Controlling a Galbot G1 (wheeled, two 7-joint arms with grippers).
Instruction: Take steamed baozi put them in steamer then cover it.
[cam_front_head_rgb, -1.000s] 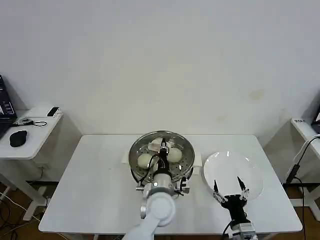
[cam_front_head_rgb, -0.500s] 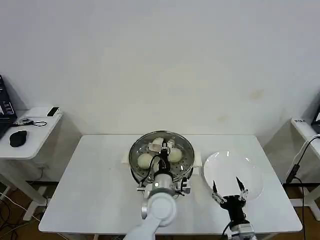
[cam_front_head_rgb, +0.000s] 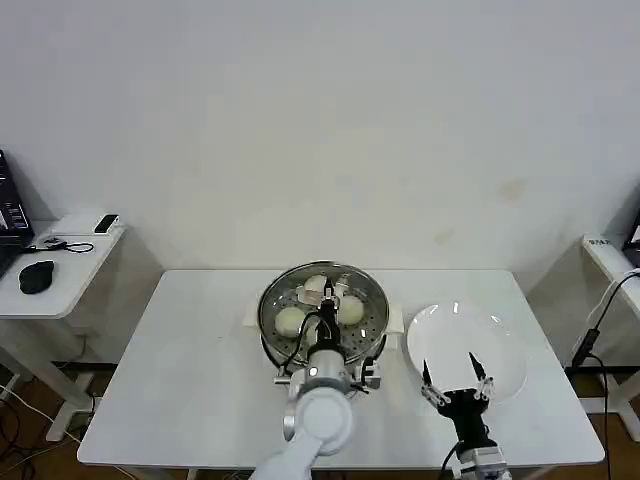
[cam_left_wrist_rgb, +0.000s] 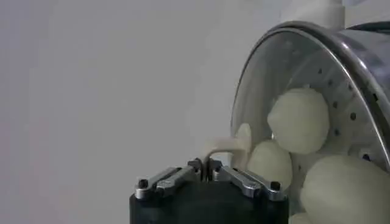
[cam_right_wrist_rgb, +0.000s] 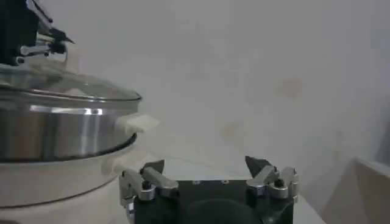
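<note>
The steamed baozi (cam_front_head_rgb: 291, 320) lie inside the steamer (cam_front_head_rgb: 270, 305) at the middle of the desk (cam_front_head_rgb: 190, 370). The left gripper (cam_front_head_rgb: 328, 293) hangs directly over them, pressed together on the knob of the glass lid (cam_right_wrist_rgb: 73, 90). Beside it, the right gripper (cam_front_head_rgb: 456, 374) hovers spread above the white plate (cam_front_head_rgb: 500, 345).

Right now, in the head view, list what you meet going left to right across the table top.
Steamer with the left hand over it → white plate, with the open right hand at its near edge.
</note>
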